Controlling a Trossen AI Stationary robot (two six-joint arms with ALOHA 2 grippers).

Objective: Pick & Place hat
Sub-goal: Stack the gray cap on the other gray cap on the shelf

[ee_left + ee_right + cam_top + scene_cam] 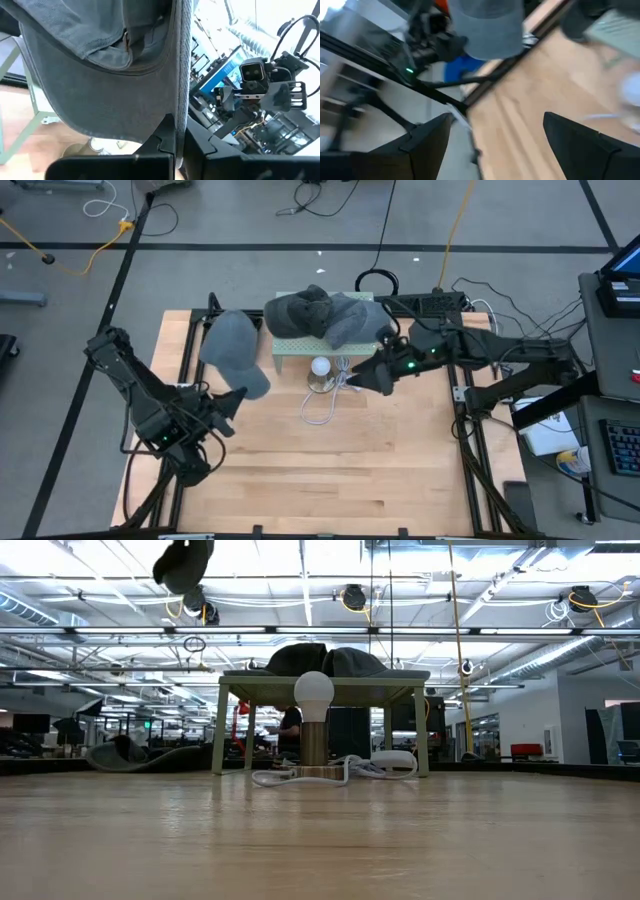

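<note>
Presently, the grey hat is hanging clear of the surface, gripped by its brim in the left hand, whose fingers are clenched tight on the fabric. In the left wrist view the brim edge is running straight down into the closed fingers, with the crown billowing above them. In the high view the hat is sitting over the far-left part of the wooden surface, just beside the small green stand.

On top of that stand, more grey hats are lying in a heap. Below its front edge, a white bulb on a wooden base is standing, with a white cord looping across the boards toward the middle.

The right hand is hovering near the stand's right corner, close to the bulb, fingers spread wide and gripping nothing; its wrist view is showing the boards, the black frame rail, the floor and the held hat.

Judgement: the pick appears done and the carry is under way, with placement not yet made. Where the hat is meant to go cannot be told from these views. The next move is calling for the left arm to bring the hat over its destination and lower it before letting go. The dangling crown risks brushing the stand or the bulb.
</note>
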